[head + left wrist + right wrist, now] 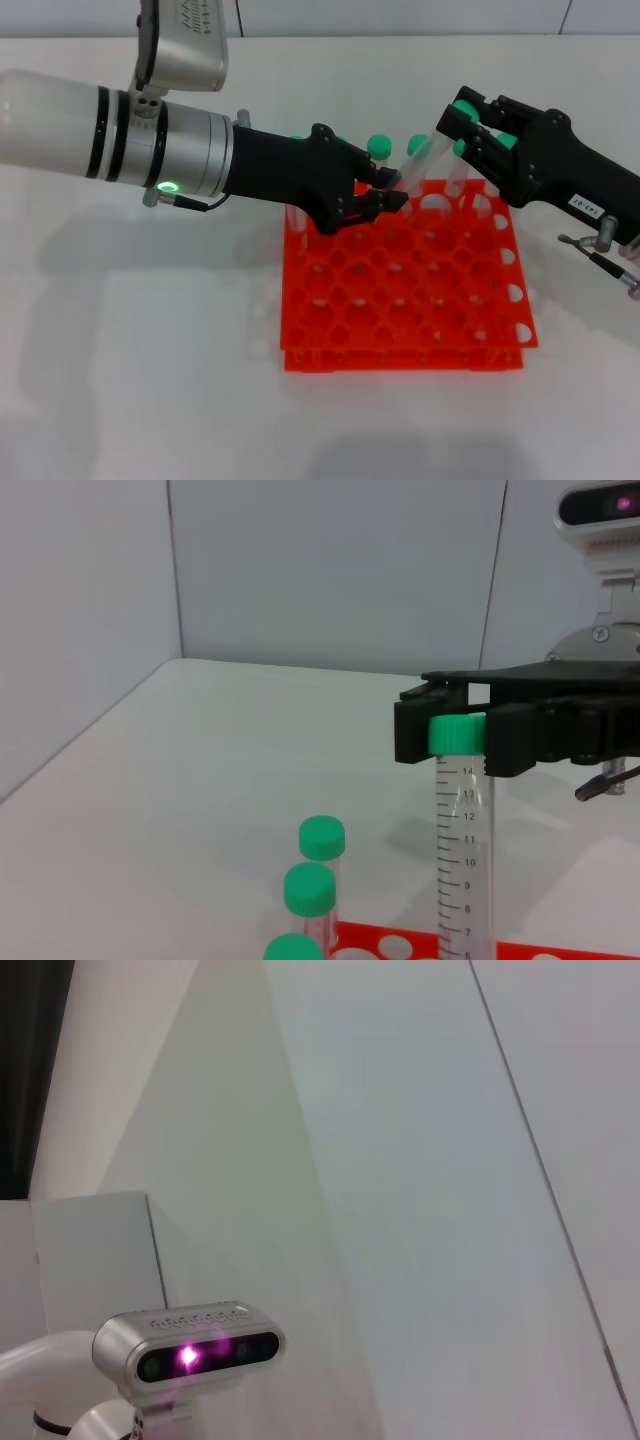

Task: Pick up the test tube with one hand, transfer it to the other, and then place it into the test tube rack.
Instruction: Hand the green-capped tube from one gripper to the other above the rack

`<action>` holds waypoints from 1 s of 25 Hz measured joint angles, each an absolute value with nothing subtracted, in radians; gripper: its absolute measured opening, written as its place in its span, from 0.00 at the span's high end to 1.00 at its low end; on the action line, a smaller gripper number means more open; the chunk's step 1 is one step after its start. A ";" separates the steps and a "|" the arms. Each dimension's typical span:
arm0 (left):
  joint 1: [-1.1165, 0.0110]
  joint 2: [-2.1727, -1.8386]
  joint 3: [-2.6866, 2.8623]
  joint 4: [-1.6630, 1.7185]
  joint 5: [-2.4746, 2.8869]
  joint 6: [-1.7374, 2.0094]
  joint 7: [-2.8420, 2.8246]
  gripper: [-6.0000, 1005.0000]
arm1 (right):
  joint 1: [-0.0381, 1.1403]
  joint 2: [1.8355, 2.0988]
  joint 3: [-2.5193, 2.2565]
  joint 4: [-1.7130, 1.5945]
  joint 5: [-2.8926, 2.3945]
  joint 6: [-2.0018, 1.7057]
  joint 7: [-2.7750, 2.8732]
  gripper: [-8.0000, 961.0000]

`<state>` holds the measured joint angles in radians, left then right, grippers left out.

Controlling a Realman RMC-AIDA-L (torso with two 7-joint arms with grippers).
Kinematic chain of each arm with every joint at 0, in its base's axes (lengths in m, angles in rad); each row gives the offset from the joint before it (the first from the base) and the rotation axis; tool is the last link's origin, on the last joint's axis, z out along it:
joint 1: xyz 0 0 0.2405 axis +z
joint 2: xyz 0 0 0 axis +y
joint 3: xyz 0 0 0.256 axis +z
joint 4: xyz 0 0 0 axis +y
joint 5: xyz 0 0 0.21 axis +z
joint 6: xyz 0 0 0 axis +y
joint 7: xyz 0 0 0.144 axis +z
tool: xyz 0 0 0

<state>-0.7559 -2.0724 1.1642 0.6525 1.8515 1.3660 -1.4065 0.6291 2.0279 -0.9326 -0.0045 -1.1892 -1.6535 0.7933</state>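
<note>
the test tube rack [400, 290] lies on the table [140, 380]. above its far edge, the left gripper [385, 190] hangs left of the right gripper [465, 125]. the test tube [452, 165] is held tilted between the grippers above the rack, other tubes [380, 147] along its far row.
</note>
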 joint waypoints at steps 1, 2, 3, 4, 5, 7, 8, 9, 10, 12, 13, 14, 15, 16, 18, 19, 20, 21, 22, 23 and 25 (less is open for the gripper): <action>-0.755 -2.072 1.164 0.653 1.851 1.366 -1.407 0.67 | 0.629 2.028 -0.933 -0.004 -1.189 -1.653 0.793 0.59; -0.755 -2.072 1.164 0.654 1.851 1.366 -1.407 0.66 | 0.629 2.028 -0.933 -0.004 -1.189 -1.653 0.793 0.60; -0.755 -2.072 1.164 0.654 1.851 1.366 -1.408 0.66 | 0.629 2.028 -0.933 -0.004 -1.189 -1.653 0.792 0.62; -0.755 -2.072 1.164 0.654 1.851 1.366 -1.408 0.66 | 0.629 2.028 -0.933 -0.004 -1.189 -1.653 0.792 0.64; -0.755 -2.073 1.164 0.652 1.851 1.366 -1.408 0.66 | 0.629 2.028 -0.933 -0.004 -1.189 -1.653 0.792 0.66; -0.756 -2.073 1.164 0.651 1.851 1.365 -1.411 0.66 | 0.629 2.028 -0.933 -0.004 -1.189 -1.653 0.792 0.70; -0.756 -2.073 1.164 0.651 1.851 1.365 -1.413 0.66 | 0.629 2.028 -0.933 -0.005 -1.188 -1.653 0.792 0.72; -0.756 -2.073 1.164 0.651 1.851 1.366 -1.415 0.66 | 0.629 2.028 -0.933 -0.005 -1.188 -1.653 0.792 0.72; -0.756 -2.073 1.164 0.651 1.850 1.367 -1.416 0.66 | 0.629 2.028 -0.933 -0.005 -1.188 -1.654 0.792 0.72; -0.756 -2.074 1.164 0.653 1.847 1.370 -1.418 0.66 | 0.629 2.028 -0.932 -0.005 -1.186 -1.654 0.792 0.72; -0.755 -2.075 1.164 0.654 1.843 1.371 -1.423 0.66 | 0.629 2.028 -0.933 -0.005 -1.187 -1.654 0.792 0.72; -0.754 -2.076 1.164 0.654 1.840 1.371 -1.429 0.66 | 0.629 2.028 -0.933 -0.005 -1.187 -1.654 0.792 0.72; -0.754 -2.077 1.164 0.654 1.839 1.371 -1.437 0.65 | 0.629 2.028 -0.933 -0.007 -1.187 -1.654 0.793 0.72; -0.754 -2.078 1.164 0.655 1.838 1.371 -1.445 0.65 | 0.629 2.028 -0.933 -0.007 -1.187 -1.654 0.794 0.72; -0.754 -2.078 1.164 0.656 1.837 1.371 -1.461 0.65 | 0.629 2.028 -0.933 -0.011 -1.187 -1.654 0.796 0.72; -0.754 -2.079 1.164 0.661 1.837 1.371 -1.473 0.65 | 0.629 2.028 -0.933 -0.012 -1.187 -1.654 0.797 0.72; -0.752 -2.079 1.164 0.669 1.836 1.371 -1.489 0.65 | 0.629 2.028 -0.933 -0.013 -1.187 -1.654 0.798 0.72; -0.749 -2.079 1.164 0.683 1.837 1.373 -1.507 0.65 | 0.628 2.028 -0.933 -0.013 -1.187 -1.654 0.798 0.72; -0.744 -2.079 1.164 0.700 1.839 1.378 -1.526 0.65 | 0.628 2.028 -0.933 -0.014 -1.187 -1.654 0.798 0.72; -0.736 -2.078 1.164 0.726 1.843 1.385 -1.546 0.65 | 0.628 2.028 -0.934 -0.014 -1.187 -1.654 0.798 0.72; -0.716 -2.078 1.164 0.784 1.856 1.402 -1.591 0.65 | 0.628 2.028 -0.938 -0.019 -1.189 -1.654 0.799 0.72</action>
<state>-0.7160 -2.0780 1.1644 0.7840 1.8556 1.4018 -1.5909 0.6278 2.0278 -0.9376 -0.0192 -1.1891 -1.6535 0.7986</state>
